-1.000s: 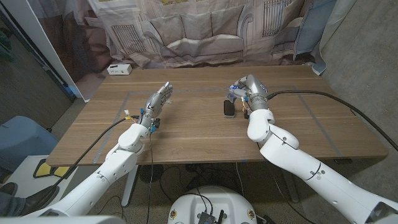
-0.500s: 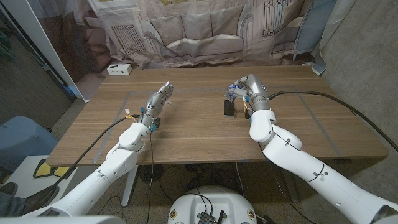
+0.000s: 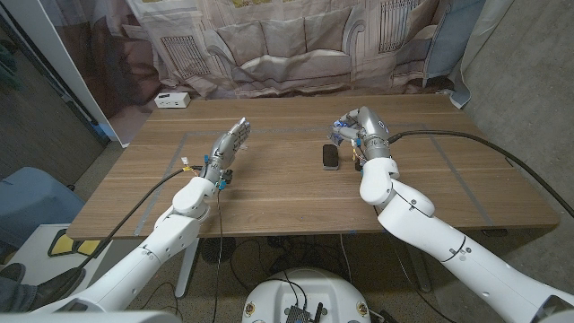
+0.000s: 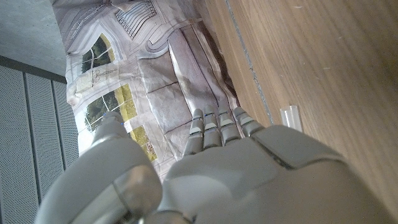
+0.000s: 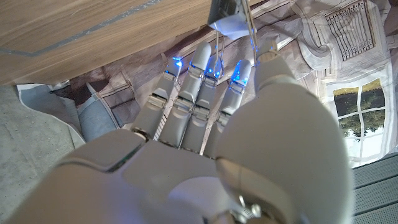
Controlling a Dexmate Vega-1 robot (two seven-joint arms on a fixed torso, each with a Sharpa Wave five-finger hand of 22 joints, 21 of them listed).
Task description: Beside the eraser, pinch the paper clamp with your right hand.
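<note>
Wooden worktop in front of you, with the black eraser lying right of its middle. Your right hand stands just beside the eraser, on its far right side, fingers pressed together and glowing blue at the tips. In the right wrist view those fingers and the thumb reach up to the clamp, a dark clip with wire handles, and the handles run down between the fingertips, so you seem to be pinching it, though the contact itself is partly hidden. From the head view the clamp is too small and covered by the hand to make out. Your left hand is well apart on the left, raised with its fingers straight and close together, holding nothing. A small white box sits at the far left corner
</note>
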